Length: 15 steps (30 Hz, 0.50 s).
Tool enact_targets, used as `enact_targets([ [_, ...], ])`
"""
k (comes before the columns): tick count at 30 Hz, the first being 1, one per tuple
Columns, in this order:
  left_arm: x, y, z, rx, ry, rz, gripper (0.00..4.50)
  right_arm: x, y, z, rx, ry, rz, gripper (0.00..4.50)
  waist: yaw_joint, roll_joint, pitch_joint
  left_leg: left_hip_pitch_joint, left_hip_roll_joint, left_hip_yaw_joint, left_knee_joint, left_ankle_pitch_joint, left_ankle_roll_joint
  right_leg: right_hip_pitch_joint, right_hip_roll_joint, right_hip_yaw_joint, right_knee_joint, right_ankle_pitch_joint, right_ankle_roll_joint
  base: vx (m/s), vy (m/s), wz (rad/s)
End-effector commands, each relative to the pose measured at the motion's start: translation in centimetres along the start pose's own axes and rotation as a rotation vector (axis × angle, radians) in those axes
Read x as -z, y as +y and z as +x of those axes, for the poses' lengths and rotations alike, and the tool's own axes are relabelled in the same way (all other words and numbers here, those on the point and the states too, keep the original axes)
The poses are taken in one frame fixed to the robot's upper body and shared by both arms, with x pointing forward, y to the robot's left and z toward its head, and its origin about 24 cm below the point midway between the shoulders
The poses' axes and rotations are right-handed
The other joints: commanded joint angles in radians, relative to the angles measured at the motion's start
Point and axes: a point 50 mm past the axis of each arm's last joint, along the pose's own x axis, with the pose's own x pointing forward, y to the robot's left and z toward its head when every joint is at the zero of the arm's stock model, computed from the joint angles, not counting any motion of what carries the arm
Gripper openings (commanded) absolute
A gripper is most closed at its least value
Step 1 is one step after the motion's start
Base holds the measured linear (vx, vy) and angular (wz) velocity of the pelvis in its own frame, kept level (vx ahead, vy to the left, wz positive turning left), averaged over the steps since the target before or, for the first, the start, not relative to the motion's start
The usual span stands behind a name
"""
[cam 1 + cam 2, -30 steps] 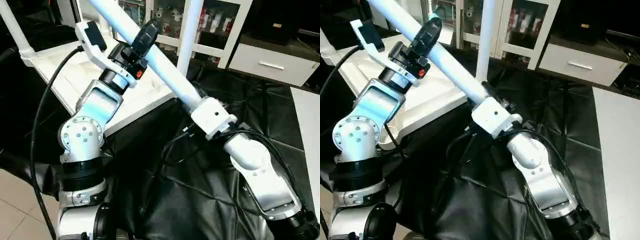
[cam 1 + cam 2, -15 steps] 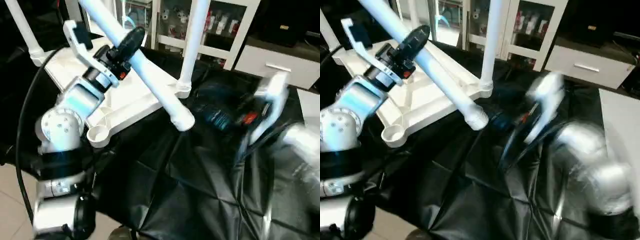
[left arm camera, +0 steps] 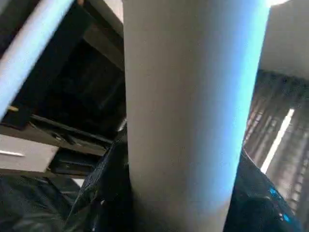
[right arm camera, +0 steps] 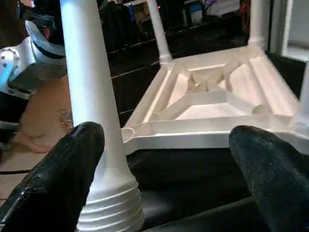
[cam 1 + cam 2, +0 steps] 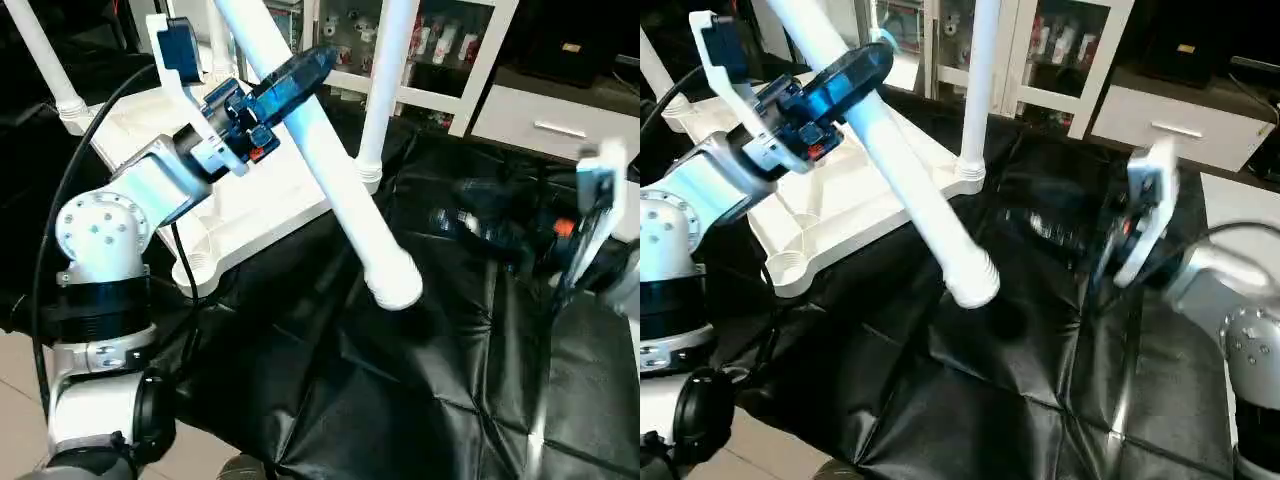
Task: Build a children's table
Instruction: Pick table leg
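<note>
So a second ago the right gripper (image 5: pixel 1080 235) was clamped on the ribbed end of the leg (image 5: pixel 330 170); now it's let go and swung off to the right, well apart from it, fingers (image 4: pixel 72 164) spread wide with nothing between them. The leg's free end has dropped lower too and hangs over the black sheet (image 5: pixel 400 400).

Biggest thing first: that black sheet covers the whole work surface. On it, toward the back left, the tabletop (image 5: pixel 840 215) lies upside down, X ribs up, and an open round socket (image 5: pixel 790 268) sits at its near corner. Two legs already stand upright in corner sockets: one at the right corner (image 5: pixel 385 80) and one at the far left (image 5: pixel 45 60). A third stands at the back (image 4: pixel 157 29).

The left gripper (image 5: pixel 285 85) is closed around the loose leg about halfway up, holding it slanted, ribbed end down and forward, above the sheet and just beside the tabletop's near edge, not touching either.
</note>
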Motion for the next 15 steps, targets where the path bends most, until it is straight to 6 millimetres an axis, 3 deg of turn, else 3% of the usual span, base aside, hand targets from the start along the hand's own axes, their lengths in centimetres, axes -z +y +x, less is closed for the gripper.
enact_targets([
  [1, -0.4, -1.1, 0.5, 0.086, 0.016, 0.003, 1.72, -0.4, 0.8, 0.2, -0.047, -0.004, 0.007, 4.5, 0.0, -0.005, -0.058, 0.024, 0.058, -0.039, -0.077, -0.142, 0.019, 0.041, -0.098, 0.059, -0.098, -0.297, -0.17, 0.0, 0.0, 0.0],
  [7, -0.3, -2.3, 0.7, 0.22, 0.061, -0.037, 1.72, -1.2, 1.7, 0.4, -0.144, -0.055, 0.081, 4.5, 0.0, -0.005, -0.055, 0.023, 0.059, -0.039, -0.083, -0.122, 0.02, 0.04, -0.099, 0.059, -0.101, -0.277, -0.166, 0.0, 0.0, 0.0],
  [15, -0.4, -3.2, 0.7, 0.373, 0.073, -0.065, 1.72, -0.9, 3.3, 1.7, -0.273, -0.062, 0.138, 4.5, 0.002, -0.004, -0.061, 0.021, 0.059, -0.035, -0.087, -0.06, 0.037, 0.045, -0.098, 0.057, -0.093, -0.172, -0.196, 0.0, 0.0, 0.0],
])
